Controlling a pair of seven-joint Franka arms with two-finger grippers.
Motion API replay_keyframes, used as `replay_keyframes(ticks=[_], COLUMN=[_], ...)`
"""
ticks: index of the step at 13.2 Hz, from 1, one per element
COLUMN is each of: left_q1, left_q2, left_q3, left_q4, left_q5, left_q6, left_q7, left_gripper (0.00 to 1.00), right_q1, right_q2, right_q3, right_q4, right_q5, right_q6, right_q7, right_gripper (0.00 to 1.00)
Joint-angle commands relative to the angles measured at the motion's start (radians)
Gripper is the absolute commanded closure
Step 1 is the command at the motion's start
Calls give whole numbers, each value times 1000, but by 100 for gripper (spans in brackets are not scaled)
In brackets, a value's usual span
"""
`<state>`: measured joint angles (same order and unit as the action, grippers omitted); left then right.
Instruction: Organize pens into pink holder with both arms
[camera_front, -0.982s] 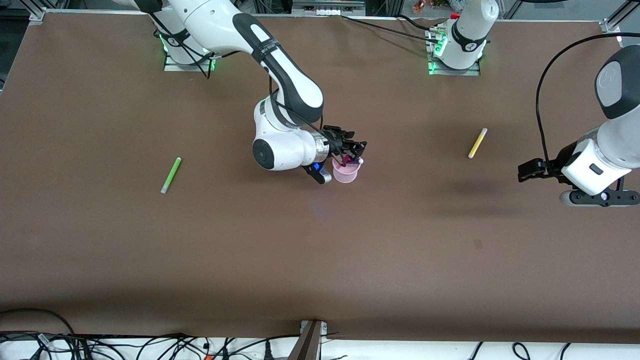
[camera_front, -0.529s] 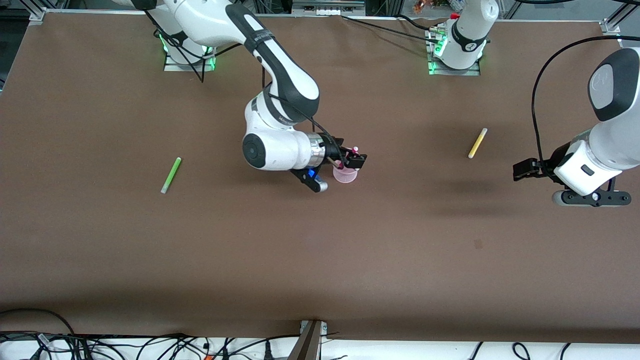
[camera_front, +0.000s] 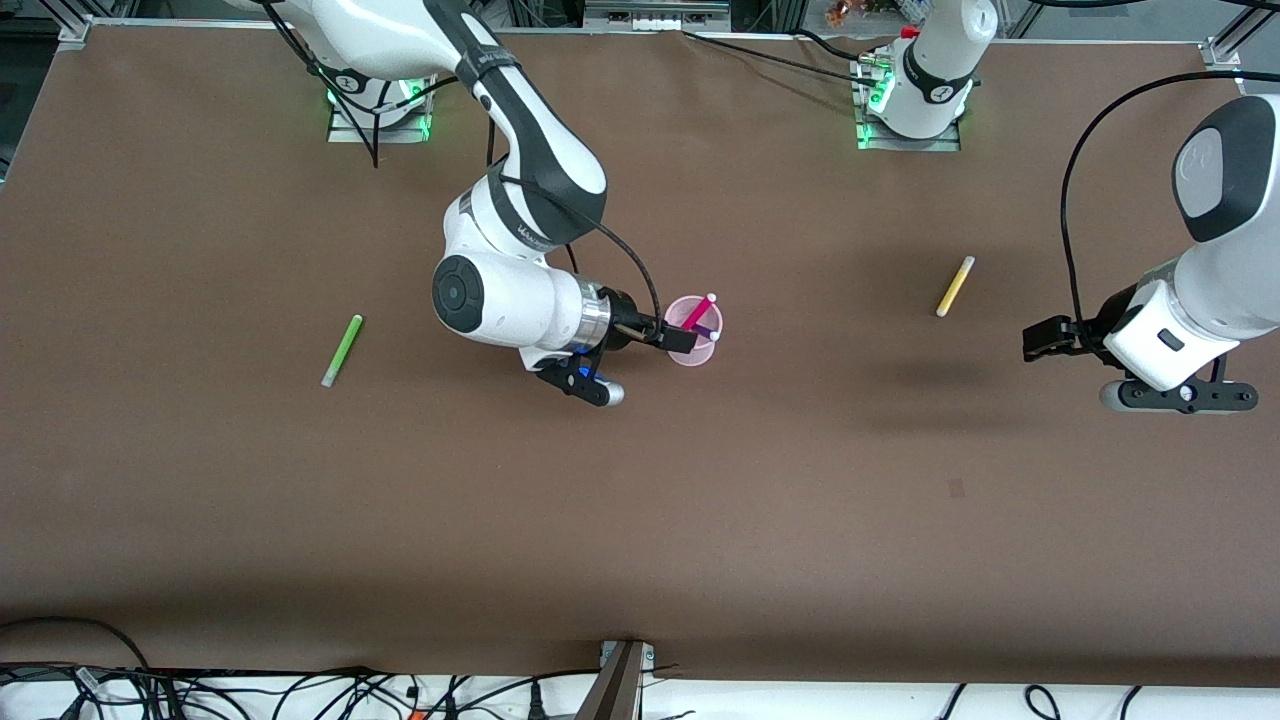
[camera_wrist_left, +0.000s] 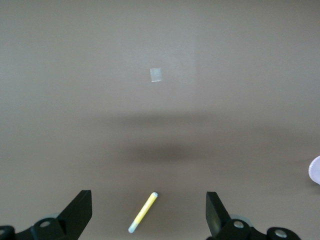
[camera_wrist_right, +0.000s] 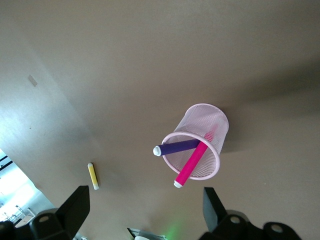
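Note:
The pink holder (camera_front: 692, 344) stands mid-table with the magenta pen (camera_front: 699, 311) and the dark purple pen (camera_front: 706, 333) leaning in it; it shows in the right wrist view (camera_wrist_right: 197, 142) too. My right gripper (camera_front: 678, 339) is open and empty beside the holder's rim. The light green pen (camera_front: 342, 350) lies toward the right arm's end of the table. The yellow pen (camera_front: 955, 285) lies toward the left arm's end and shows in the left wrist view (camera_wrist_left: 143, 212). My left gripper (camera_front: 1040, 339) is open and empty, up in the air beside the yellow pen.
A small pale mark (camera_wrist_left: 156, 74) sits on the brown table (camera_front: 640, 520). Cables and a bracket (camera_front: 620, 675) lie along the table edge nearest the front camera. The arm bases (camera_front: 910, 100) stand along the farthest edge.
My right gripper has let go of the magenta pen, which now leans in the holder, and has drawn back toward the right arm's end. My left gripper has stayed about where it was.

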<state>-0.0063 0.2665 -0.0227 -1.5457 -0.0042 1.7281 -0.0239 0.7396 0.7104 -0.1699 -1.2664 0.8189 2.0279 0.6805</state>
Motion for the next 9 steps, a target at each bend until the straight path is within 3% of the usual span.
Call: replay_keyframes(ticks=[1,7,9], left_q1=[-6,-4,-4], left_q2=[-9,-3,-4], left_q3=[4,4,4], left_q4=[-10,-8,-8], left_q5=[-33,-31,-31], left_q6=[10,14,14], left_q7=[12,16,13], left_gripper=[0,0,0], right_q1=[0,-2,0], right_q2=[-25,-104,-167], right_q3=[-17,-181,-201], right_q4=[-16,-8,-14], right_q5=[-38,-49,-149], right_q6=[-24,-142,-205], right_q7=[-19,-39,-73], right_gripper=[0,0,0])
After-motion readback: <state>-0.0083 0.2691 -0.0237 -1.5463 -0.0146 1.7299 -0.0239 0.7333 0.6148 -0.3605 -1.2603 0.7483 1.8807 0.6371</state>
